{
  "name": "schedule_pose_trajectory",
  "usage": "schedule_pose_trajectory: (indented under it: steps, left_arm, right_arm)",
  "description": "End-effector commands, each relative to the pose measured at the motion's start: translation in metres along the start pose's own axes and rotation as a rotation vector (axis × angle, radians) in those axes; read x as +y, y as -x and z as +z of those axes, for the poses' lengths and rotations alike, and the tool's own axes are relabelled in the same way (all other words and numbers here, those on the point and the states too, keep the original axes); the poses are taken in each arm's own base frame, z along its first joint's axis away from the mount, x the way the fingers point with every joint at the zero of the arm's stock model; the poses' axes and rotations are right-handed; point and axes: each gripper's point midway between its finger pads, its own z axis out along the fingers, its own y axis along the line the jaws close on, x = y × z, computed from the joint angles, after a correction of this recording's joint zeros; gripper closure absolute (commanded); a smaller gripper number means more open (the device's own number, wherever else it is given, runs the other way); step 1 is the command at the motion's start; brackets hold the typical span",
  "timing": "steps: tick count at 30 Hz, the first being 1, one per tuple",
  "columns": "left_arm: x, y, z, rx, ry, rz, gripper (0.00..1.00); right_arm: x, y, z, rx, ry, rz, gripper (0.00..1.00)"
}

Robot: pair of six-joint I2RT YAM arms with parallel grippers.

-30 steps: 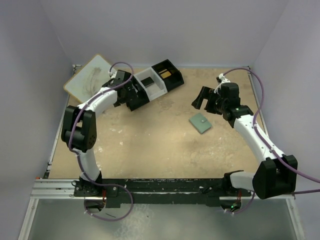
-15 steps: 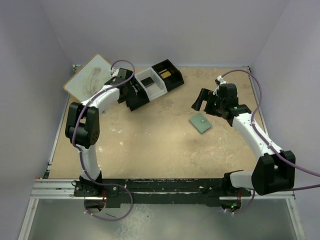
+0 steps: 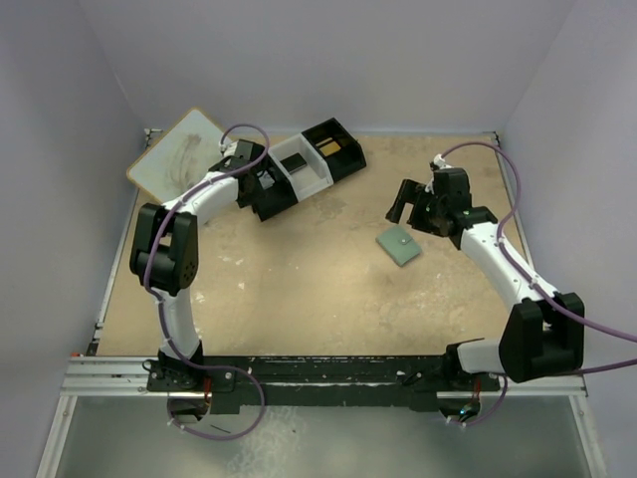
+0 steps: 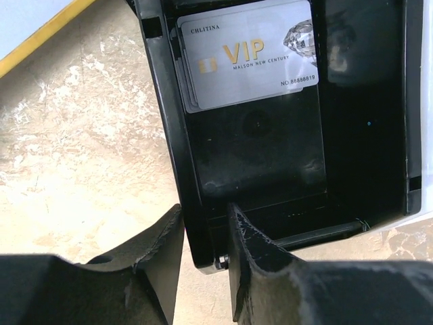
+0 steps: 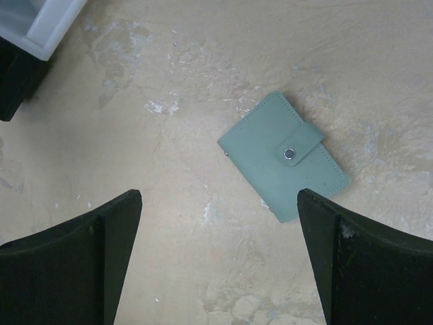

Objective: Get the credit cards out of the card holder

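Observation:
The card holder (image 5: 283, 156) lies flat and closed on the table, grey-green, its snap tab fastened. It also shows right of centre in the top view, card holder (image 3: 398, 244). My right gripper (image 5: 220, 196) hangs open above the table; the holder lies just beyond its right finger. A pale grey VIP credit card (image 4: 247, 57) lies in the black end compartment of the three-compartment tray (image 4: 169, 135). An orange-gold card (image 3: 327, 147) sits in the tray's far compartment. My left gripper (image 4: 205, 210) straddles the tray's near corner wall, one finger outside, one inside, shut on it.
The black-and-white tray (image 3: 274, 194) stands at the back left of the table. A white board with a yellow edge (image 3: 179, 154) leans in the back left corner. Purple walls enclose the sandy table on three sides.
My left gripper's jaws have narrowed from wide open onto the tray's wall. The right gripper has moved slightly lower, staying open.

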Motion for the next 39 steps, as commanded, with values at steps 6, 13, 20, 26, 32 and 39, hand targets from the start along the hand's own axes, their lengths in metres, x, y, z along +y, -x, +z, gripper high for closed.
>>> schedule_pose_trajectory:
  steps: [6, 13, 20, 26, 32, 39]
  left_arm:
    - [0.0, 0.011, -0.015, -0.041, -0.016, 0.04, 0.86]
    - [0.005, 0.004, -0.025, -0.014, -0.034, 0.09, 0.89]
    - [0.007, -0.014, -0.036, 0.037, -0.095, 0.149, 0.9]
    - [0.009, -0.035, -0.042, 0.101, -0.134, 0.261, 0.92]
    - [0.014, -0.041, -0.047, 0.119, -0.134, 0.305, 0.93]
    - [0.023, -0.042, -0.052, 0.121, -0.113, 0.334, 0.93]
  right_arm:
    - [-0.039, -0.008, 0.019, 0.058, -0.225, 0.042, 0.0]
    - [-0.054, -0.02, 0.041, 0.121, -0.281, 0.023, 0.0]
    - [-0.068, -0.024, 0.058, 0.16, -0.346, -0.014, 0.0]
    - [-0.074, -0.011, 0.068, 0.143, -0.373, -0.081, 0.0]
    - [-0.069, -0.02, 0.09, 0.198, -0.323, -0.111, 0.05]
    - [-0.066, -0.064, 0.077, 0.243, -0.257, -0.024, 0.24]
